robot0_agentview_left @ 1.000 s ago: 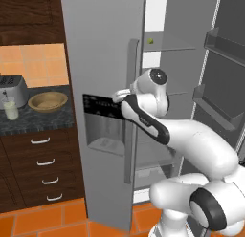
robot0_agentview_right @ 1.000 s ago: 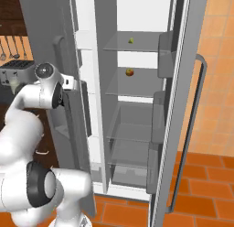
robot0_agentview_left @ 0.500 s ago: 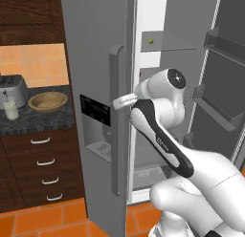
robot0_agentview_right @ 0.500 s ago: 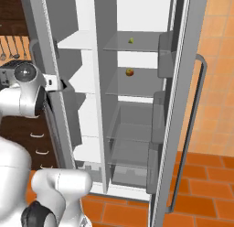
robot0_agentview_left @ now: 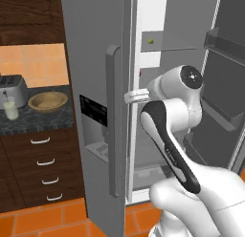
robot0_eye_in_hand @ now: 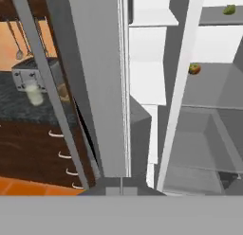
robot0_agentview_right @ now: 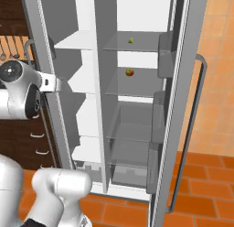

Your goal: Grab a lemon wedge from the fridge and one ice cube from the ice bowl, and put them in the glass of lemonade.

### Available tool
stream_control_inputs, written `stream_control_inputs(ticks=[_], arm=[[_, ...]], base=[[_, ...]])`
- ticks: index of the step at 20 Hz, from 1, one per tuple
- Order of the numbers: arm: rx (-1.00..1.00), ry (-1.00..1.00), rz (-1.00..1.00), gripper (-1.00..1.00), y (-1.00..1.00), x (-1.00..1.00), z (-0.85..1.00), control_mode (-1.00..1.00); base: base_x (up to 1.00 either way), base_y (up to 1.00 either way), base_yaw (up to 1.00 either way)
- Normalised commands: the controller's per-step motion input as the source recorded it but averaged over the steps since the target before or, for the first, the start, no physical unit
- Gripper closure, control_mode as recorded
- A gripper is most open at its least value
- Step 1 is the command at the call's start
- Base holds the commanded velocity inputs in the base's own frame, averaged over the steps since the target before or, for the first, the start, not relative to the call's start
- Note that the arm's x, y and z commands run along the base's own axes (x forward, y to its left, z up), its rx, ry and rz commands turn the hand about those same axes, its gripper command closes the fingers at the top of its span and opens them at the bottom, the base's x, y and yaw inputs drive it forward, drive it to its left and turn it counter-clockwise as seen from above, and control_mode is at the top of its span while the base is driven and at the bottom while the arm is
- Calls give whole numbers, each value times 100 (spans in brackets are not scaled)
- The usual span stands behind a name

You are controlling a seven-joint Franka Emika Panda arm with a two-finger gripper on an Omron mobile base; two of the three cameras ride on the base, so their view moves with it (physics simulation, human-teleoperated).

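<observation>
Inside the fridge [robot0_agentview_right: 189, 47], lemon wedge [robot0_agentview_right: 131, 40] on top shelf [robot0_agentview_right: 146, 38]

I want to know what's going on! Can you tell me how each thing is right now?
fridge: both doors open.
lemon wedge: lying on the top shelf.
glass of lemonade: upright on the counter.
ice bowl: upright on the counter.
gripper: shut, holding nothing.

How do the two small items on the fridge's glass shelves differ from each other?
The lemon wedge is yellow-green; the fruit below is reddish-orange with some yellow. The lemon wedge lies on the top glass shelf, the fruit below on the next shelf down, and it looks slightly larger and rounder. Both sit loose near the back of the open fridge.
</observation>
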Motion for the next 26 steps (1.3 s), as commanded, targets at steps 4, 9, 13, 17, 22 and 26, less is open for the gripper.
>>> stream_control_inputs(ticks=[4, 9, 13, 17, 22, 26], arm=[[34, -6, -16, 100, -100, -4, 10, -100], [35, 0, -8, 100, -94, 11, 13, -100], [49, 10, 0, 100, -19, 82, 2, -100], [49, 26, 13, 100, 11, 100, 0, -100], [25, 38, 14, 100, 23, 100, -7, -100], [17, 14, 7, -100, 23, 63, -53, -100]], base=[[0, 0, 0], [0, 0, 0], [0, 0, 0], [0, 0, 0], [0, 0, 0], [0, 0, 0]])
